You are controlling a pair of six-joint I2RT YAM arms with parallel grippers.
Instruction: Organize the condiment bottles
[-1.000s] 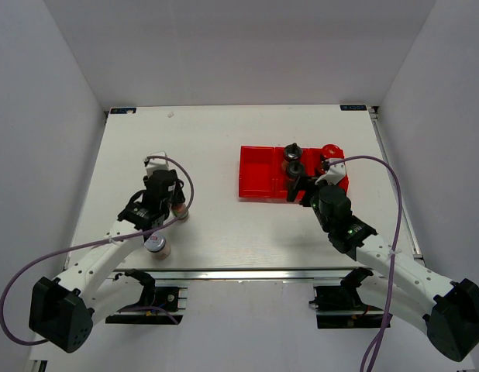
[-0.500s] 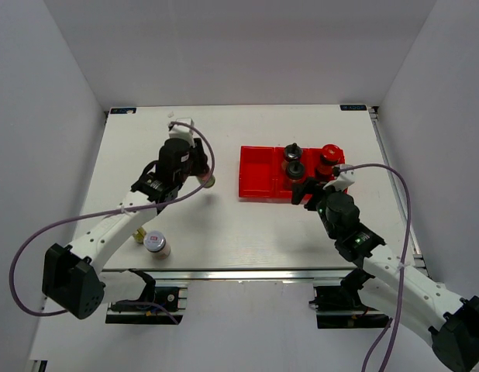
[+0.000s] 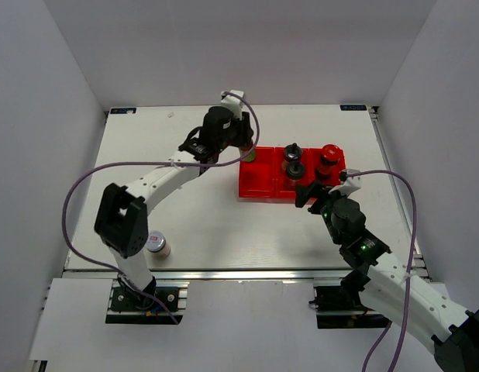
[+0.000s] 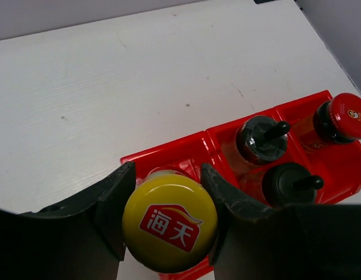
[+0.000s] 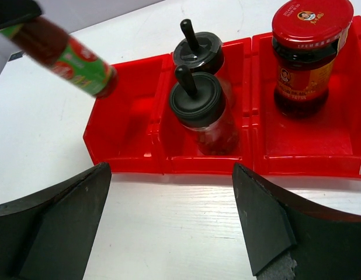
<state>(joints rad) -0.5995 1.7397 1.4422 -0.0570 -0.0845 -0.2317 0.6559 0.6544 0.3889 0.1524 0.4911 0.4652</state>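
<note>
**Bottle held slanting over red tray**

Left arm (image 3: 158, 178) stretches far across the table (image 3: 193, 217); right arm (image 3: 379, 267) stays bent and low. The red tray (image 3: 259, 182), with three compartments, lies under the left pincer (image 3: 243, 147) and just ahead of the right pincer (image 5: 169, 192), whose jaws are spread wide on nothing. One red-lidded jar (image 5: 306, 52) stands ahead-right of it, and two black-capped shakers (image 5: 198, 102) stand upright straight ahead. One silver-lidded jar (image 3: 156, 244) sits far behind the left pincer. That pincer pinches one yellow-capped sauce bottle (image 4: 170, 223) near its cap. The bottle's long axis is tilted, base toward the tray's left compartment, cap toward the wrist.
</note>
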